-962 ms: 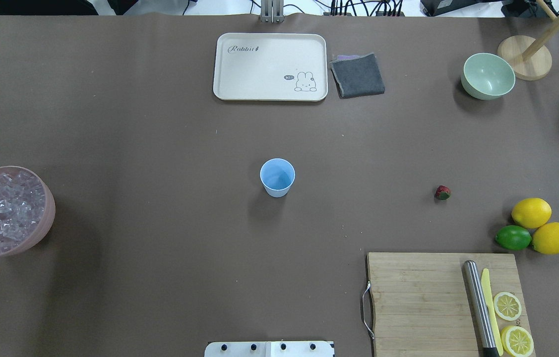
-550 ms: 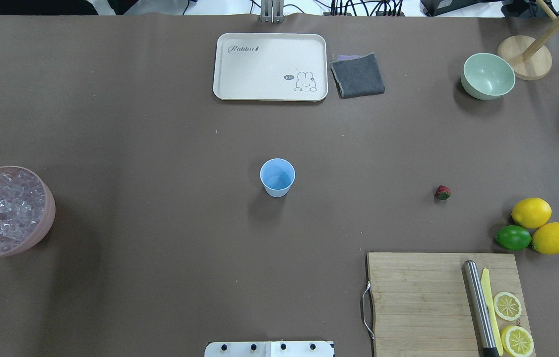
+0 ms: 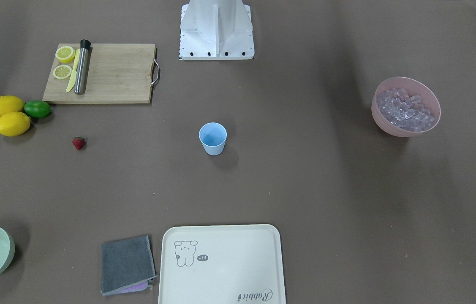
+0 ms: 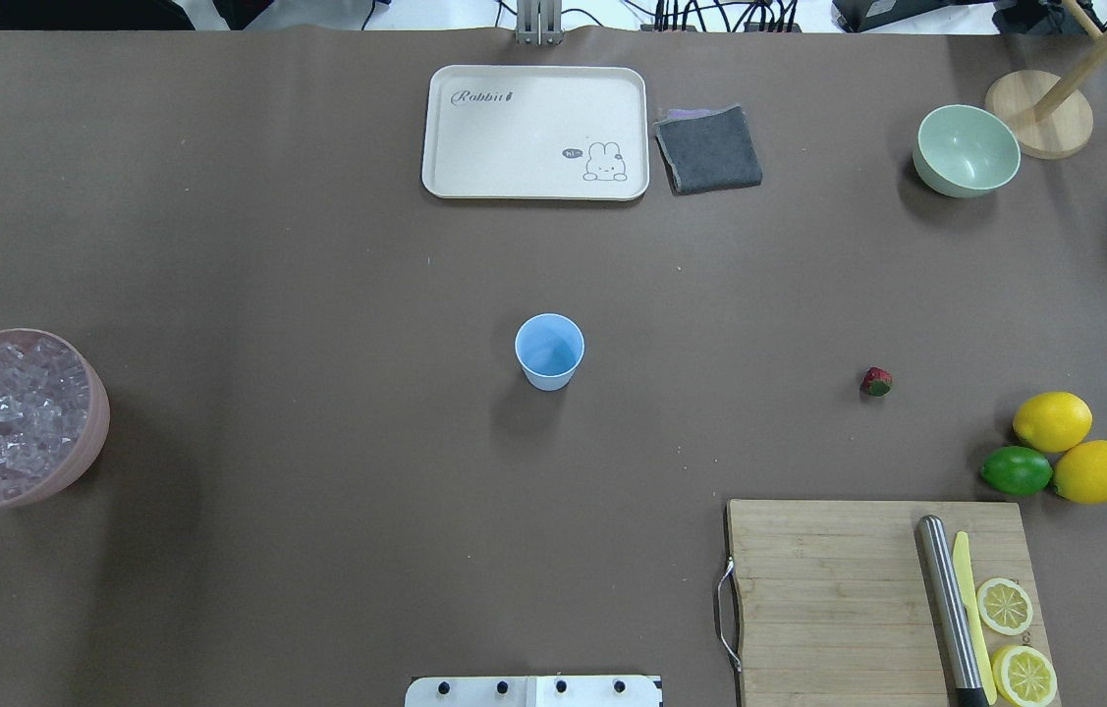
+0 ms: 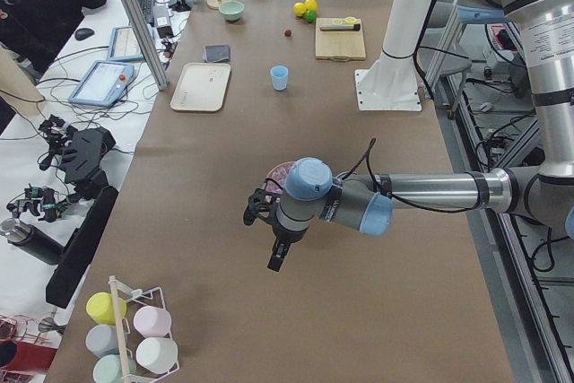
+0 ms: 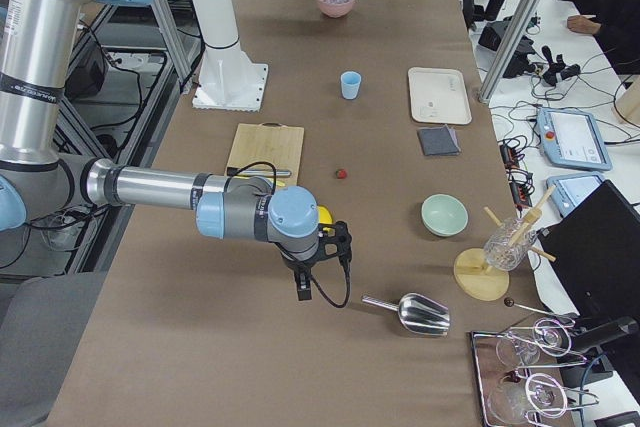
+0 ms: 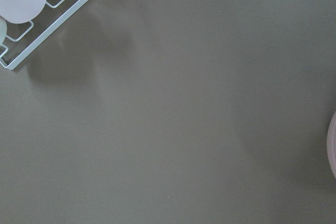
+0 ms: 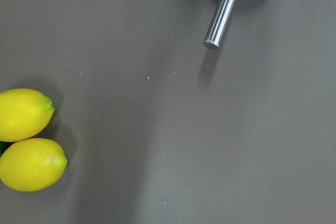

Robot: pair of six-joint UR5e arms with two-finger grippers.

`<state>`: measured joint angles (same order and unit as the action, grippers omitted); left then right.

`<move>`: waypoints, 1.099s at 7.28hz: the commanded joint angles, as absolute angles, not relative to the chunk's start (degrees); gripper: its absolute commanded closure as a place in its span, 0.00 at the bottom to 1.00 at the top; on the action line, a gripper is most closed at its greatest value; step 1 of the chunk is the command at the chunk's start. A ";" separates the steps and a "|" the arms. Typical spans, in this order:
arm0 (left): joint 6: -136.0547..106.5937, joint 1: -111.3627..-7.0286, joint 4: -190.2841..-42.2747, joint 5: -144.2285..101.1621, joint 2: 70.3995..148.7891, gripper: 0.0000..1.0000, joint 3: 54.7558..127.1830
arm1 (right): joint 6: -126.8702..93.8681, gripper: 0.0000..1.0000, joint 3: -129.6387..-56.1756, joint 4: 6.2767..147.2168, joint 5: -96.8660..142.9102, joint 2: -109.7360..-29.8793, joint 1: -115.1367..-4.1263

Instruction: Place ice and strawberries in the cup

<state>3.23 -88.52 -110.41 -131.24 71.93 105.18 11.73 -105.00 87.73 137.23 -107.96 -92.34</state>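
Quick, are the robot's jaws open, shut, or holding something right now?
Left gripper: holding nothing; whether open or shut, cannot tell from this side view.
Right gripper: holding nothing; open or shut, cannot tell either.

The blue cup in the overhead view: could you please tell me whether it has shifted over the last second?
No. The cup sits at the same spot relative to the tray and the strawberry.

Cream tray (image 4: 524, 137) printed "Rabbit"; no other legible text.
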 commanded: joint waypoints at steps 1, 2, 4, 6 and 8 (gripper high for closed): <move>3.43 -87.63 -110.65 -132.27 71.89 0.03 105.20 | 11.78 0.00 -104.94 87.71 137.28 -108.02 -92.81; 3.78 -87.63 -110.65 -134.45 71.89 0.03 105.29 | 11.78 0.00 -104.85 87.80 137.29 -108.02 -92.81; 3.87 -87.54 -112.05 -135.00 71.89 0.03 105.38 | 11.86 0.00 -104.77 87.80 137.29 -108.19 -92.81; 3.96 -85.88 -112.50 -135.70 71.98 0.03 105.90 | 11.78 0.00 -104.50 87.72 136.67 -108.46 -92.81; 3.26 -83.42 -117.12 -135.79 71.90 0.02 106.00 | 11.78 0.00 -104.50 87.71 136.32 -108.28 -92.81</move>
<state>3.74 -85.02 -114.20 -135.67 71.96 105.99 11.79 -104.61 87.73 136.51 -108.36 -92.81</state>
